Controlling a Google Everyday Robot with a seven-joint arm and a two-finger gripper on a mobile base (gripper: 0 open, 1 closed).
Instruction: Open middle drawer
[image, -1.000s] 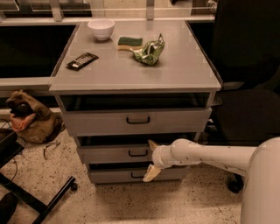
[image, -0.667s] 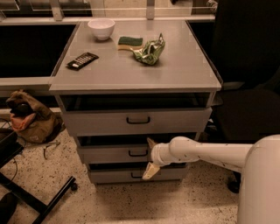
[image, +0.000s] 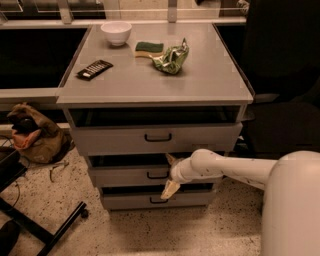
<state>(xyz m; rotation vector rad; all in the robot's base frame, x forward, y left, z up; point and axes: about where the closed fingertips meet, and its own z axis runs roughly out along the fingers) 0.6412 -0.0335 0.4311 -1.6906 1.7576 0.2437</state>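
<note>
At the middle drawer (image: 125, 176), gripper (image: 169, 174) spread wide, fingers (image: 169, 189) above and below its handle (image: 157, 175), grasping nothing

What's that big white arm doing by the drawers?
The robot's gripper is at the middle drawer of the grey cabinet, right beside its small black handle, fingers spread apart. On top sit a white bowl, a sponge, a green bag and a snack bar.
</note>
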